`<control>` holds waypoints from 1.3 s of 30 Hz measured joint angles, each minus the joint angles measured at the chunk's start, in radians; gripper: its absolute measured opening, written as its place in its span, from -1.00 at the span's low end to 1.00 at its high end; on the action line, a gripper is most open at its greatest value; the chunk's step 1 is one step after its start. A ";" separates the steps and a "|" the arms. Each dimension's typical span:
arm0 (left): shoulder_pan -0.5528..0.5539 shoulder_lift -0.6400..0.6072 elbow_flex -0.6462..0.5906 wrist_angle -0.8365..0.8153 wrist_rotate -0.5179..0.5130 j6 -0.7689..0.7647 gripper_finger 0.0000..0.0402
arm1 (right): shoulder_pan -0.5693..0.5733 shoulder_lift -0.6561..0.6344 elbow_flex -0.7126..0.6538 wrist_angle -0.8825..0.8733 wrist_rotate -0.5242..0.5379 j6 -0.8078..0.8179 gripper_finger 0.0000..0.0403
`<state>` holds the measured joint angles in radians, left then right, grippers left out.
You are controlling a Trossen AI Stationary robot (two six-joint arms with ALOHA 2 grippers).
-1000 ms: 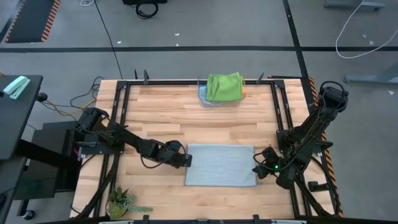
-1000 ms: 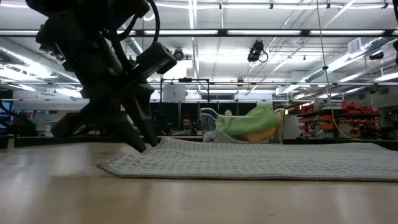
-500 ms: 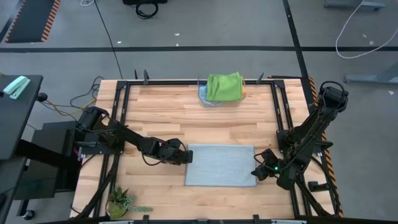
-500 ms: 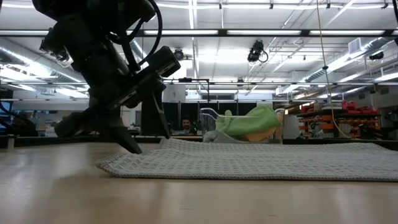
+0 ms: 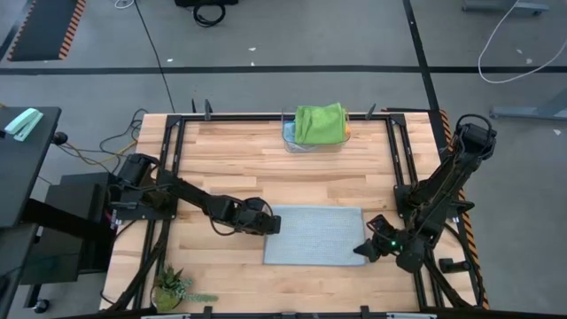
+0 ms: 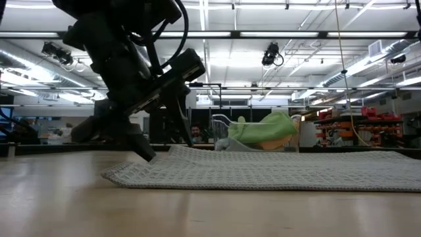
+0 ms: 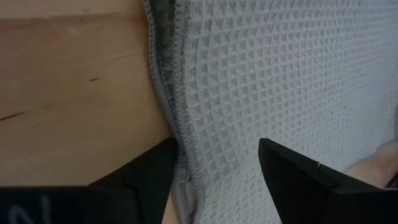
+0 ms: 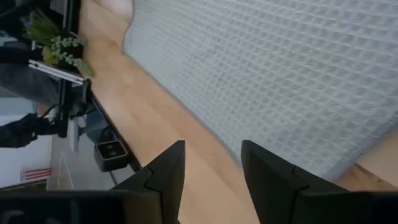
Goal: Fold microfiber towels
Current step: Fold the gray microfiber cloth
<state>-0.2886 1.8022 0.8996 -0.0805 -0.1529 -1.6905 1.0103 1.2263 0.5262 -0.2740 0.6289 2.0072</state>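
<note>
A butcher-block bench (image 5: 239,155) framed by black rails stands on a grey workshop floor, with strip-lit shelving visible in the room beyond. At the bench's near left corner sits a small potted plant (image 5: 170,287). From the left edge, the left arm reaches across the wood, and the left gripper (image 5: 271,224) rests at the left edge of the light grey towel (image 5: 314,236), close to its far left corner; the wrist view shows its two dark fingers (image 7: 292,174) spread apart, straddling the towel's stitched hem without clamping it. The grey towel lies flat as a rectangle in the near half of the bench, roughly centred between the side rails, its waffle weave smooth and its long sides parallel to the near edge. At the middle of the far edge, a clear basket (image 5: 292,140) holds the bright green towel (image 5: 320,123), bundled on top, with a sliver of yellow-orange cloth (image 5: 347,131) showing at its right side. On the right, the right arm folds down from the rail and the right gripper (image 5: 363,251) hovers at the grey towel's near right corner, its fingers (image 8: 166,174) likewise parted, with nothing between them.
</note>
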 joint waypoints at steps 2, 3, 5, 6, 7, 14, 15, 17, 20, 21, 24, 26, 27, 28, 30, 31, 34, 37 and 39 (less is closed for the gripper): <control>0.002 0.000 0.000 -0.005 0.001 0.000 0.20 | 0.000 0.000 0.009 0.000 0.002 -0.018 -0.18; 0.004 0.000 -0.001 0.001 0.003 0.000 0.20 | 0.000 0.000 0.012 0.001 0.004 -0.024 -0.18; 0.008 0.002 -0.002 0.021 0.008 0.005 0.19 | 0.000 0.000 0.013 0.000 0.010 -0.029 -0.18; 0.011 0.008 -0.002 0.026 0.009 0.007 0.18 | 0.000 0.000 0.013 -0.001 0.013 -0.030 -0.18; 0.015 0.012 -0.002 0.030 0.010 0.006 0.17 | 0.000 0.000 0.013 -0.001 0.019 -0.030 -0.18; 0.017 0.046 -0.002 0.091 0.023 -0.004 0.13 | 0.000 0.000 0.013 -0.001 0.026 -0.032 -0.18; 0.018 0.051 -0.002 0.105 0.023 -0.005 0.13 | 0.000 0.000 0.014 -0.003 0.026 -0.032 -0.18; 0.018 0.054 -0.003 0.129 0.027 -0.001 0.13 | -0.001 0.000 0.014 -0.002 0.026 -0.032 -0.18; 0.023 0.061 -0.004 0.157 0.030 0.000 0.13 | -0.001 0.000 0.014 -0.002 0.026 -0.029 -0.18; 0.024 0.061 -0.004 0.160 0.035 0.000 0.13 | -0.001 0.000 0.014 -0.002 0.026 -0.029 -0.18; 0.028 0.062 -0.004 0.166 0.035 0.002 0.12 | -0.001 0.000 0.014 -0.002 0.026 -0.029 -0.18; 0.028 0.063 -0.005 0.178 0.033 0.026 0.10 | -0.001 0.000 0.014 -0.001 0.026 -0.029 -0.18; 0.028 0.064 -0.005 0.182 0.028 0.031 0.07 | -0.001 0.000 0.014 -0.001 0.026 -0.029 -0.18; 0.028 0.065 -0.006 0.185 0.026 0.034 0.05 | -0.001 0.000 0.014 -0.001 0.026 -0.029 -0.18; 0.028 0.066 -0.006 0.186 0.022 0.034 -0.03 | -0.001 0.000 0.014 -0.001 0.026 -0.029 -0.18; 0.027 0.066 -0.006 0.186 0.018 0.039 -0.07 | -0.001 0.000 0.014 -0.001 0.026 -0.029 -0.18; 0.026 0.066 -0.006 0.187 0.006 0.056 -0.23 | -0.001 0.000 0.014 -0.001 0.026 -0.029 -0.18; 0.026 0.067 -0.006 0.189 -0.006 0.057 -0.41 | -0.001 0.000 0.014 -0.001 0.026 -0.029 -0.18; 0.026 0.068 -0.007 0.201 -0.015 0.062 -0.54 | -0.001 0.000 0.014 0.000 0.026 -0.029 -0.18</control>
<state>-0.2630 1.8698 0.8929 0.1206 -0.1679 -1.6285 1.0096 1.2263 0.5400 -0.2745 0.6548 1.9785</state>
